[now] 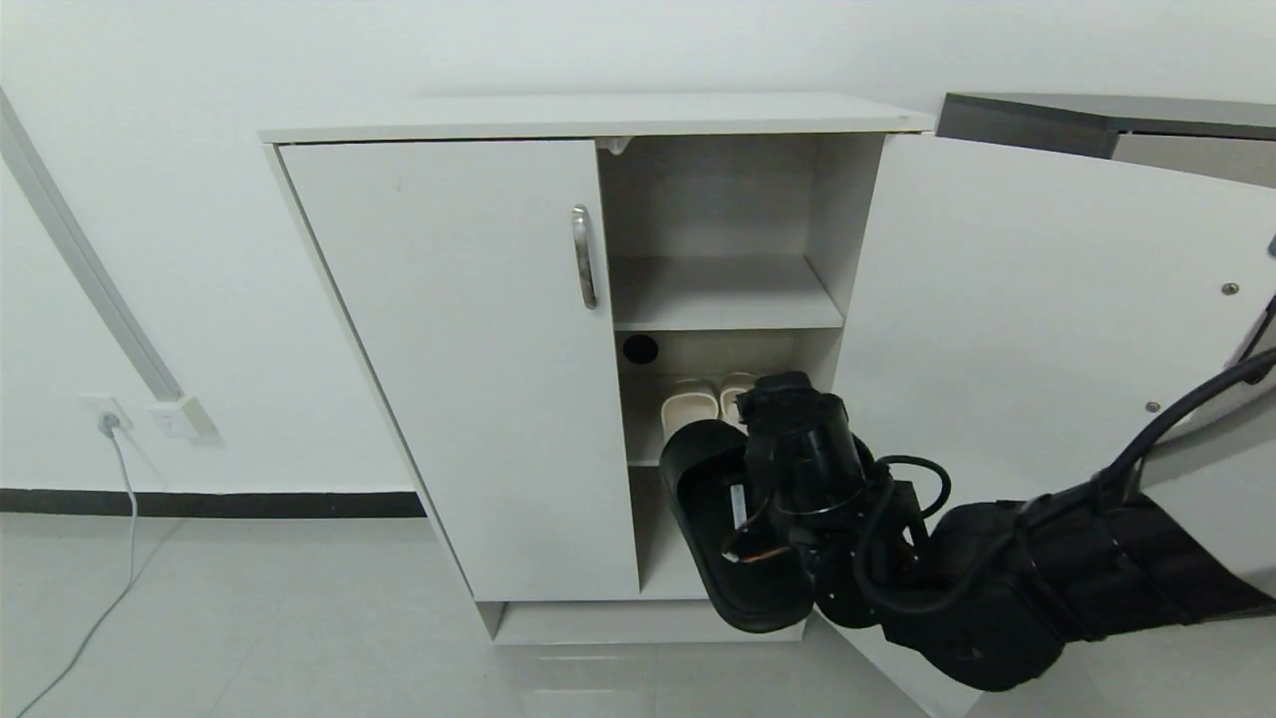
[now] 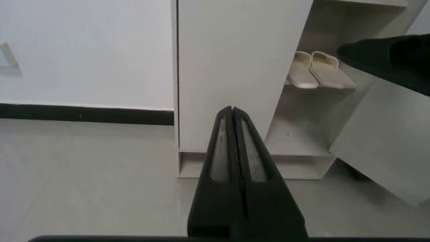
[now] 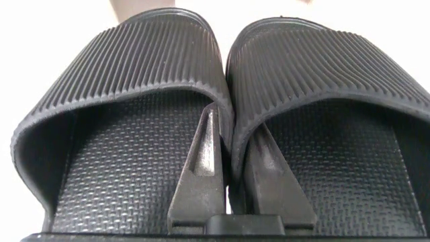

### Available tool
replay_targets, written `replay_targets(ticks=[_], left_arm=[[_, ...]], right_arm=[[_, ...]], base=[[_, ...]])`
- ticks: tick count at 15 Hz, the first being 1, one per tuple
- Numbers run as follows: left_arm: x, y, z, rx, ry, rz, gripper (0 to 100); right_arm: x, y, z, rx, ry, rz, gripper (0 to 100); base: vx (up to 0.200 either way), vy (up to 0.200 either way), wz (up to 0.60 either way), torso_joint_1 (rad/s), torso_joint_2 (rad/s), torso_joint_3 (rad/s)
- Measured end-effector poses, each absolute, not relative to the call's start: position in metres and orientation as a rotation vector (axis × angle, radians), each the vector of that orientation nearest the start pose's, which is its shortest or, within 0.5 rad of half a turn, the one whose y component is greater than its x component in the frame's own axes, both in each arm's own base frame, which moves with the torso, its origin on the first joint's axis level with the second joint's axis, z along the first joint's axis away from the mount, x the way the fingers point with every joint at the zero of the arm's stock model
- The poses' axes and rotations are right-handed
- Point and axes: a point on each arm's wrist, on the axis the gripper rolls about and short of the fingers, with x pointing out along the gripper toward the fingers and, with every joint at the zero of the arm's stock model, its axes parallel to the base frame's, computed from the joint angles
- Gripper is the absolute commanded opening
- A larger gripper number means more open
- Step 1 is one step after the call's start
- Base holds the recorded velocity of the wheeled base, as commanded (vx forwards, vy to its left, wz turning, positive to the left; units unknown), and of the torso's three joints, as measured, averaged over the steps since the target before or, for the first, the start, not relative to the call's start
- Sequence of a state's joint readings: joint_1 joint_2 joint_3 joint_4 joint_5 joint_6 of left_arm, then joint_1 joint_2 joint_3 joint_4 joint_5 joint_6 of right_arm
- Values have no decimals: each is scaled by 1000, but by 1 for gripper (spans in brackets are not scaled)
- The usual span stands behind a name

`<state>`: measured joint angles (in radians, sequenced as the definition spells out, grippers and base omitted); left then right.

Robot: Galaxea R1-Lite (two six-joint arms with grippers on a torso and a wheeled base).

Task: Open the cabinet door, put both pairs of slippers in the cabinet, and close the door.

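The right gripper (image 3: 230, 124) clamps the inner edges of the black slippers (image 1: 728, 538) just before the open cabinet (image 1: 469, 379), which has the beige slippers (image 1: 693, 404) inside, while the left gripper (image 2: 232, 113) hangs with jaws together.

floor (image 1: 249, 618): pale tiles; white cabinet (image 1: 598, 112) stands on it against the far wall; grey cable (image 1: 95, 623) trails over it at the left | cabinet: right door (image 1: 1017, 329) swung open; upper shelf (image 1: 723, 294) above middle shelf (image 1: 643, 439) | middle shelf: pair of beige slippers (image 1: 690, 407) lying side by side, touching | bottom shelf (image 2: 295, 141): lowest, just above the floor
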<state>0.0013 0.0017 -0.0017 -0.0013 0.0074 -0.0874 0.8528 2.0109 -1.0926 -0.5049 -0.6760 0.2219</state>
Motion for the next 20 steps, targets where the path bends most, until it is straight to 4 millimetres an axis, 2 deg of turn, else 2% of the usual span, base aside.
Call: replay_targets(ticks=[6, 9, 15, 20], left_arm=[[-23, 0, 76, -88, -1, 9, 0], [-23, 0, 76, -88, -2, 9, 0], [-23, 0, 76, -89, -2, 9, 0], [-23, 0, 76, -89, -2, 9, 0]], right_arm=[[274, 295, 203, 11, 240, 63, 0], [279, 297, 221, 39, 195, 54, 0], [280, 298, 227, 56, 179, 55, 0], [280, 299, 228, 56, 177, 57, 0]], base=[[0, 0, 0, 0, 0, 0], [0, 0, 0, 0, 0, 0], [0, 0, 0, 0, 0, 0], [200, 0, 0, 2, 3, 5]])
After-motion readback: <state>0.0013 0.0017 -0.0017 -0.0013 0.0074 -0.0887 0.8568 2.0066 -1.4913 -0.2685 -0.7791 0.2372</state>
